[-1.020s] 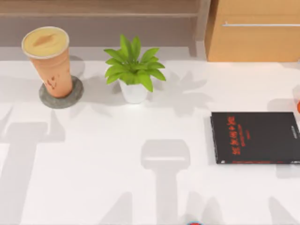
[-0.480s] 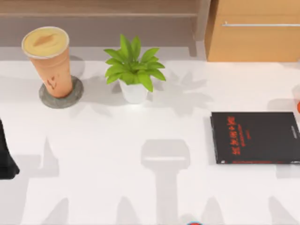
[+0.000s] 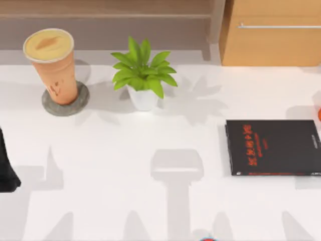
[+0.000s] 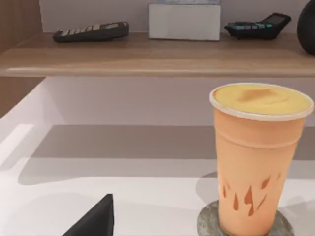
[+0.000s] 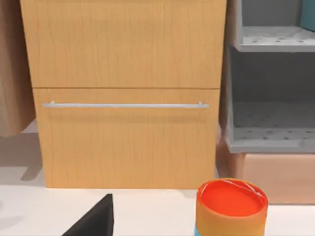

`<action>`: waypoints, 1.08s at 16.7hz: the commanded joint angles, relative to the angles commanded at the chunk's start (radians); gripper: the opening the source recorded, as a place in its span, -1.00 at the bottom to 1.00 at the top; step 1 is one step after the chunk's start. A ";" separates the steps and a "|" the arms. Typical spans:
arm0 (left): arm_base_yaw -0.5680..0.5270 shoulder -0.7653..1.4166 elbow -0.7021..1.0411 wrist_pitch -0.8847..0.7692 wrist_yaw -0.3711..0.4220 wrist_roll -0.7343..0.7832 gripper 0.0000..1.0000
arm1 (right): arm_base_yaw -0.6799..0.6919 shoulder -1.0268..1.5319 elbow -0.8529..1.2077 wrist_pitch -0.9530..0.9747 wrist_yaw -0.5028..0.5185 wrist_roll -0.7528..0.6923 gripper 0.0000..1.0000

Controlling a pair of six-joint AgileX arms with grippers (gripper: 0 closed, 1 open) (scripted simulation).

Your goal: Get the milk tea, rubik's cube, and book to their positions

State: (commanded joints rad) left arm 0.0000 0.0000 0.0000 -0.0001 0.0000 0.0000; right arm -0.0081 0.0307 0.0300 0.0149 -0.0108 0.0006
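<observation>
The milk tea point(image 3: 50, 63), a tall orange-tan cup with a creamy yellow top, stands upright on a round grey coaster point(image 3: 77, 104) at the table's back left. It also stands at the right side of the left wrist view, as milk tea point(image 4: 258, 157) on the coaster point(image 4: 206, 223). My left arm point(image 3: 6, 168) is a black shape at the table's left edge, in front of the cup and apart from it. A black part of my left gripper point(image 4: 96, 222) shows short of the cup. A black part of my right gripper point(image 5: 96, 222) faces a wooden cabinet. The rubik's cube is out of view.
A white-potted green plant point(image 3: 143, 75) stands at back centre. A thin black book with red lettering point(image 3: 273, 147) lies at the right. A wooden drawer cabinet point(image 3: 273, 32) and a shelf point(image 3: 105, 12) line the back. An orange can point(image 5: 231, 206) stands beside a grey rack point(image 5: 273, 88).
My left arm has come into the top view at the left edge and then held still. The milk tea, plant and black book have not moved.
</observation>
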 joint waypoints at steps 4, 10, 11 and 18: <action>0.000 0.000 0.000 0.000 0.000 0.000 1.00 | -0.050 0.190 0.171 0.075 -0.055 0.001 1.00; 0.000 0.000 0.000 0.000 0.000 0.000 1.00 | -0.180 0.773 0.579 0.245 -0.176 -0.003 1.00; 0.000 0.000 0.000 0.000 0.000 0.000 1.00 | -0.204 0.891 0.653 0.275 -0.198 -0.004 1.00; 0.000 0.000 0.000 0.000 0.000 0.000 1.00 | -0.359 1.639 1.122 0.470 -0.336 -0.009 1.00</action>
State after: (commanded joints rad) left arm 0.0000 0.0000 0.0000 -0.0001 0.0000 0.0000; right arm -0.3669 1.6699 1.1517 0.4845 -0.3470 -0.0087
